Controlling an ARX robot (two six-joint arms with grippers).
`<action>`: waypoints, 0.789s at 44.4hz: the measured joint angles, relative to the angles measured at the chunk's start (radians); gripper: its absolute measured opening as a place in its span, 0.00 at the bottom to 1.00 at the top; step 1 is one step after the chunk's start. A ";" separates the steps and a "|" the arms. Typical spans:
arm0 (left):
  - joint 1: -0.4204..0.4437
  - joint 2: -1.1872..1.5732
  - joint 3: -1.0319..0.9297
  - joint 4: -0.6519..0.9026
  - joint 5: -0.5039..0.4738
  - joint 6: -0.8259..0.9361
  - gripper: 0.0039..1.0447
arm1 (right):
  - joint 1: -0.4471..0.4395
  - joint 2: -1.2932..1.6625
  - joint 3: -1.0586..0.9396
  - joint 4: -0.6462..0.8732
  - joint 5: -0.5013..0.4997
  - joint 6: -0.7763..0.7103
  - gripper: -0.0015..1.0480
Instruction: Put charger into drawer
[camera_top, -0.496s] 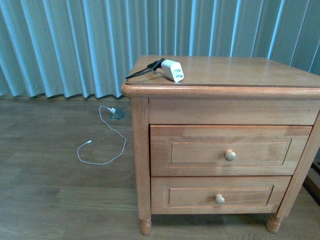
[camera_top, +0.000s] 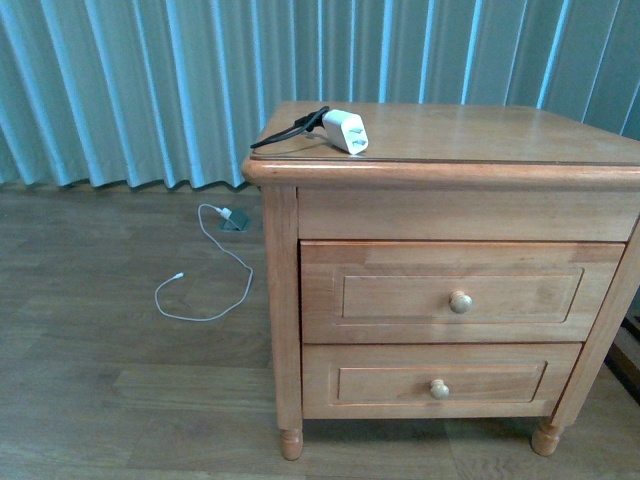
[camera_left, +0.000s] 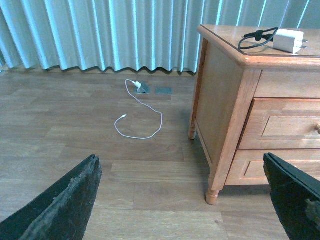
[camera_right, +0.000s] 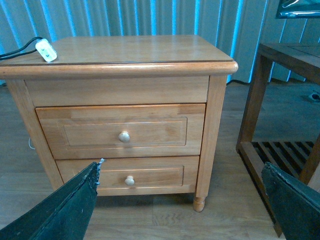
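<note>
the small white rectangular charger block (camera_top: 345, 131) lies on the light-brown wooden counter (camera_top: 480, 135), near its front left corner, with its bundled black cord (camera_top: 290, 130) to its left. under the top, the taller light-brown wooden drawer (camera_top: 400, 295) sits above the shorter wooden drawer (camera_top: 390, 383). left of the counter, a thin white cable (camera_top: 249, 285) lies on the grey-brown plank floor (camera_top: 100, 400), in front of the pale pleated curtain (camera_top: 130, 90).

Wooden nightstand (camera_top: 450, 150) standing on plank floor (camera_top: 100, 390), with charger (camera_top: 345, 131) lying on top near the nightstand's front left corner, and thin white cable (camera_top: 205, 290) looped on the floor left of the nightstand.
</note>
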 joint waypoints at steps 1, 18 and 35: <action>0.000 0.000 0.000 0.000 0.000 0.000 0.94 | 0.000 0.000 0.000 0.000 0.000 0.000 0.92; 0.000 0.000 0.000 0.000 0.000 0.000 0.94 | 0.046 0.745 0.138 0.398 -0.119 -0.031 0.92; 0.000 0.000 0.000 0.000 0.000 0.000 0.94 | 0.180 1.643 0.453 0.898 0.024 -0.116 0.92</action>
